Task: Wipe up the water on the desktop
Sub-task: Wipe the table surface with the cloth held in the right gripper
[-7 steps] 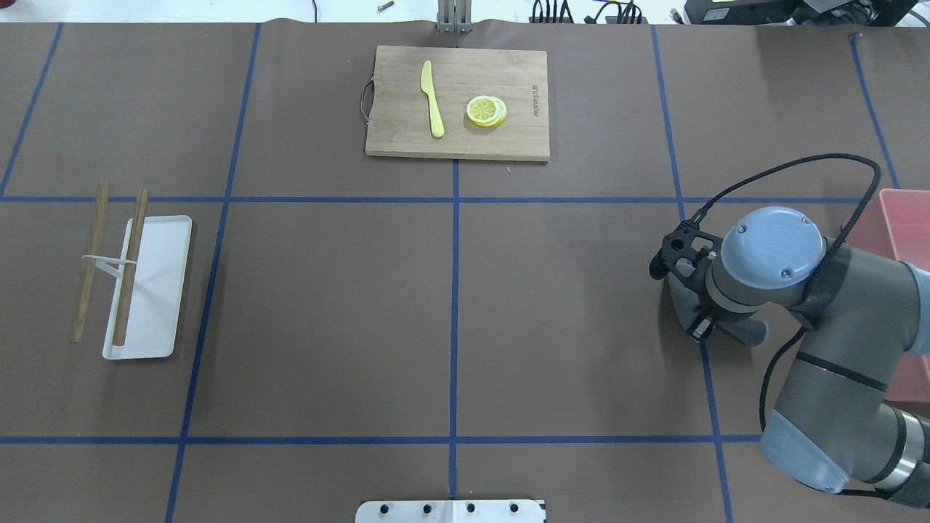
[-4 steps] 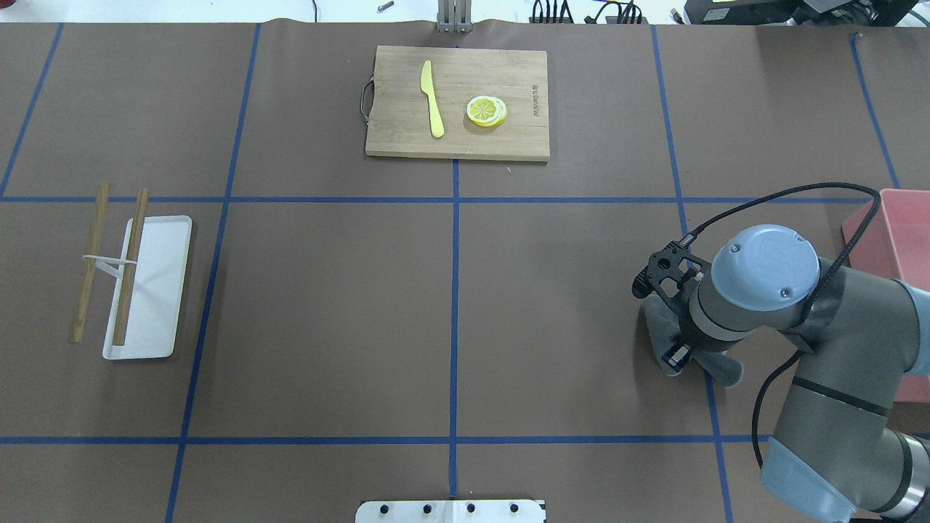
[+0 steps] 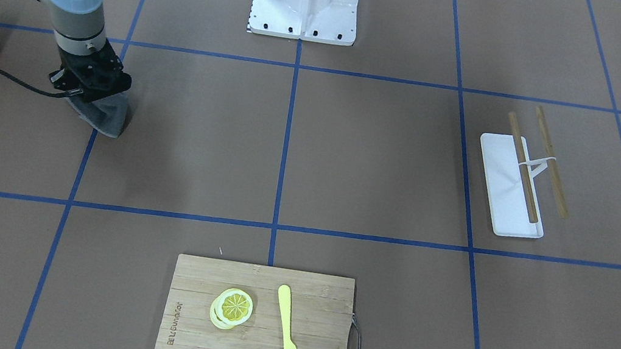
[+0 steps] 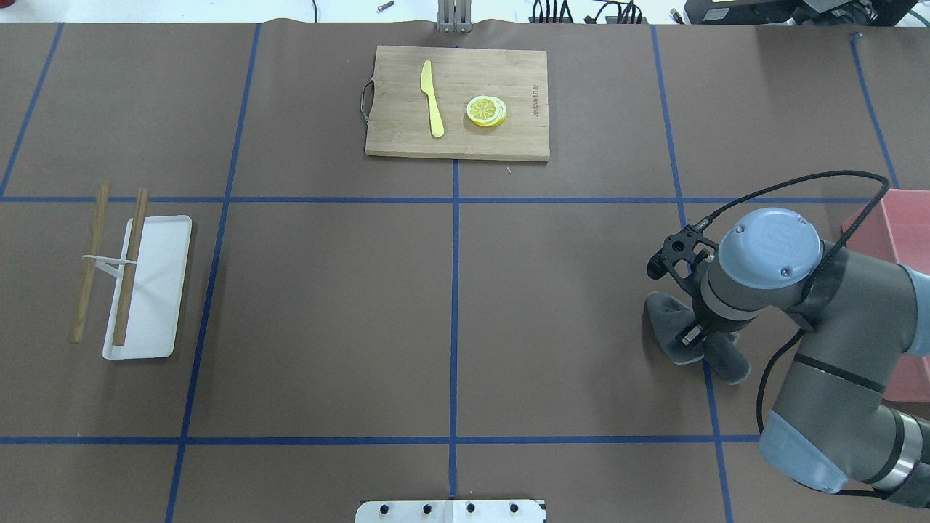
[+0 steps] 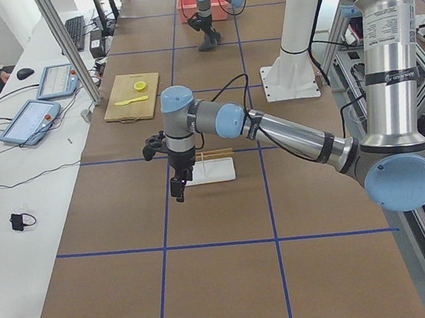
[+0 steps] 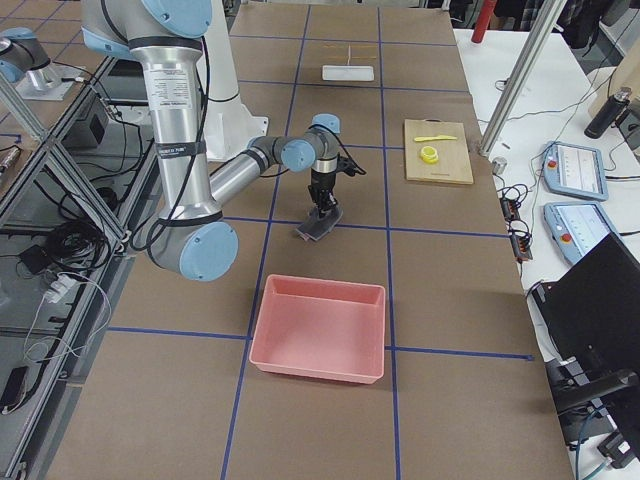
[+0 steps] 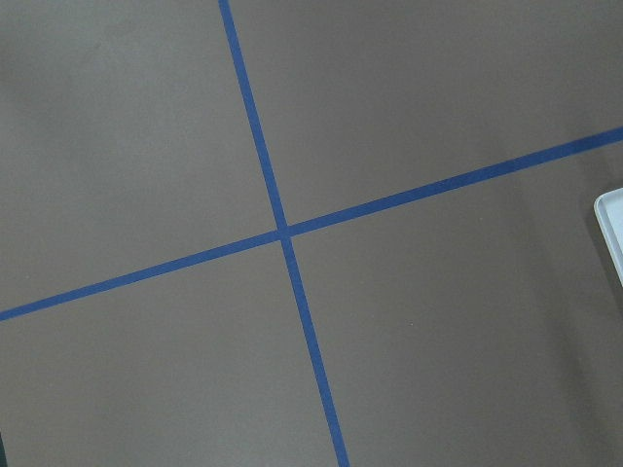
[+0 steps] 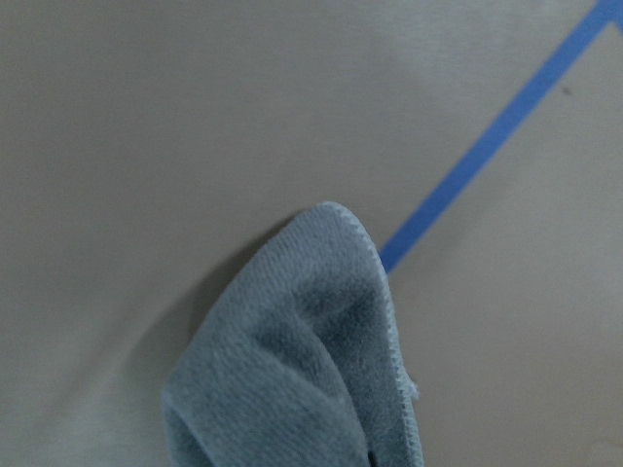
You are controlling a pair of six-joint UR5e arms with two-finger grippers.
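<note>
The desktop is a matte brown top with blue tape lines. My right gripper points down and is shut on a grey cloth, pressing it onto the desktop beside a blue line. The cloth also shows in the front view, the right side view and the right wrist view. No water shows plainly. My left gripper hangs above the desktop near a white tray; it is open.
A pink bin stands just right of the right arm. A bamboo cutting board with a yellow knife and lemon slices lies at the far middle. The white tray with chopsticks lies left.
My right gripper dragged the cloth toward the robot and leftward, then back a little away and rightward. The cloth now lies more spread out. My left gripper moved sideways and a little down; nothing else moved.
</note>
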